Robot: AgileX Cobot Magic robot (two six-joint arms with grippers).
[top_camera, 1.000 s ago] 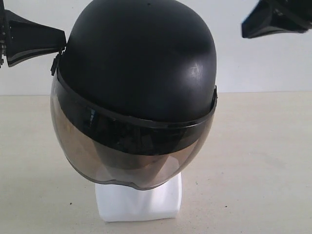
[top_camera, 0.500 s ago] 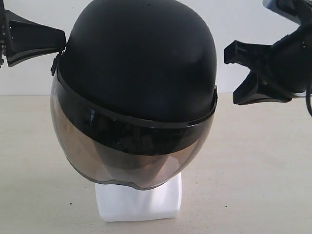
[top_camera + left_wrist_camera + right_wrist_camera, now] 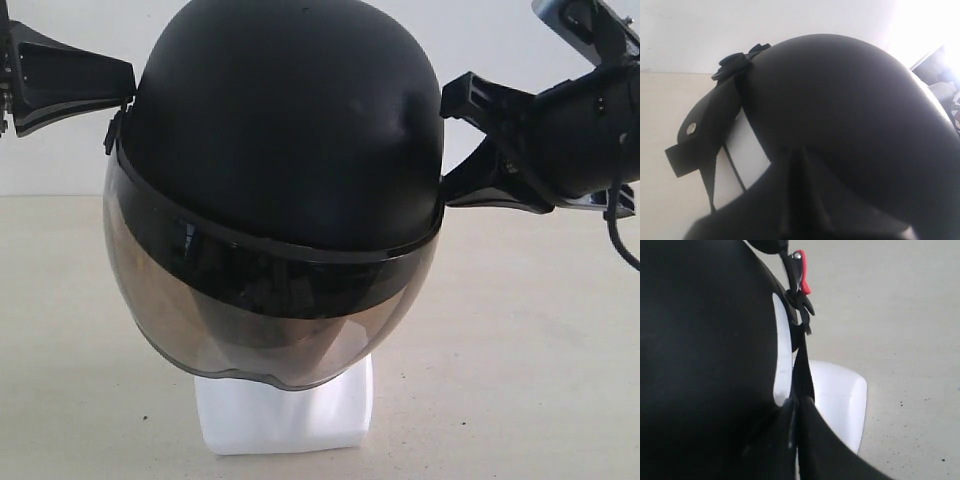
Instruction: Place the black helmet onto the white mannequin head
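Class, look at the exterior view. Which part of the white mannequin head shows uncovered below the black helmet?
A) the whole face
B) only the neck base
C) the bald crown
B: the black helmet and its visor cover everything above, leaving bare only the neck base of the white mannequin head.

Left tool [image 3: 127,88] closed, pointing inward from left; right tool [image 3: 455,143] closed, pointing inward from right.
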